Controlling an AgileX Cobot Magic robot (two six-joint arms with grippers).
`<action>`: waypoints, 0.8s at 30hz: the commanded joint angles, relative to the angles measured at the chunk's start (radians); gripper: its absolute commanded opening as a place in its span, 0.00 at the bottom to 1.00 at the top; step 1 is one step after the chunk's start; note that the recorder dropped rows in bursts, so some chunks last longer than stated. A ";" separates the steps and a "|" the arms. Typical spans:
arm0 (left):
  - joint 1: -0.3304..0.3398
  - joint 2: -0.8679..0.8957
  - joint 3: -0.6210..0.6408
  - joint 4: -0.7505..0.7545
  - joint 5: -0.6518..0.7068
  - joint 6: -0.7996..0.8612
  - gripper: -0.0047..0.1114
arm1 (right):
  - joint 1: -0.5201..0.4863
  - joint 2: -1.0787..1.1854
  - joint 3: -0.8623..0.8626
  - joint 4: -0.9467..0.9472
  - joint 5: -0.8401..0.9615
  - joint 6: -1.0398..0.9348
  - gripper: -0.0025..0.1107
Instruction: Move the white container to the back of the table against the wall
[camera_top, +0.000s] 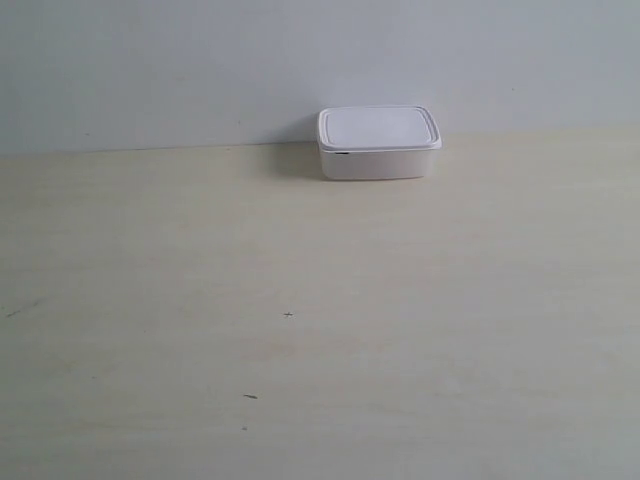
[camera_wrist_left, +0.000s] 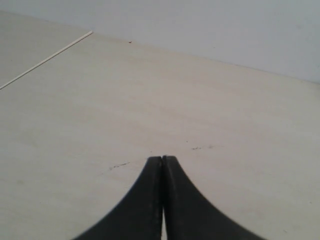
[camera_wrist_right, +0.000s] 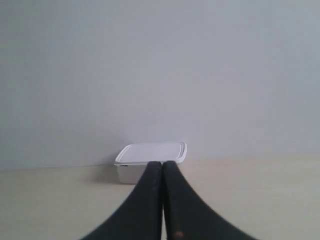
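Note:
The white container (camera_top: 378, 143), lid on, stands on the pale cream table (camera_top: 300, 330) at its back edge, up against the grey-white wall (camera_top: 200, 70). Neither arm appears in the exterior view. In the right wrist view the container (camera_wrist_right: 150, 152) sits beyond the black tips of my right gripper (camera_wrist_right: 162, 163), which is shut on nothing; part of the box is hidden behind the fingers. My left gripper (camera_wrist_left: 162, 158) is shut as well, hovering over bare table (camera_wrist_left: 100, 110) with no container in its view.
A few tiny dark specks (camera_top: 288, 315) mark the tabletop. A thin pale seam line (camera_wrist_left: 47, 59) runs across the surface in the left wrist view.

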 joint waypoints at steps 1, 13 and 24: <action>0.001 -0.006 0.002 -0.009 0.000 0.003 0.04 | -0.006 -0.006 0.004 0.269 0.012 -0.298 0.02; 0.001 -0.006 0.002 -0.009 0.000 0.003 0.04 | -0.006 -0.006 0.004 1.104 0.189 -1.108 0.02; 0.001 -0.006 0.002 -0.009 0.000 0.003 0.04 | -0.006 -0.006 0.004 1.104 0.381 -1.112 0.02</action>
